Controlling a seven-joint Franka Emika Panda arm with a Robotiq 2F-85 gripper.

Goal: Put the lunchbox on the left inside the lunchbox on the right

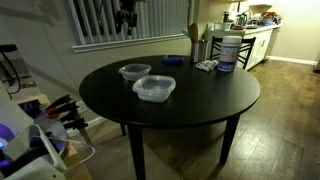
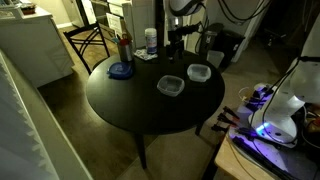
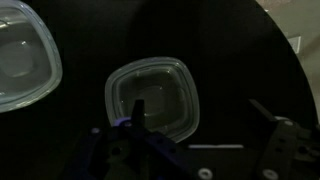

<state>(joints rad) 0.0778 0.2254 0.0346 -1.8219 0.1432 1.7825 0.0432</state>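
Observation:
Two clear plastic lunchboxes stand on a round black table. In an exterior view one lunchbox is farther back and the second is nearer the front; they also show in the other exterior view. In the wrist view one lunchbox lies at centre and another at the left edge, partly cut off. My gripper is open and empty, high above the table and apart from both boxes. It also shows at the top of an exterior view.
A blue lid, a white tub with a blue label and small items stand at the table's far side. A metal cup of utensils stands beside the blue lid. A chair is behind the table. Equipment with cables sits beside it.

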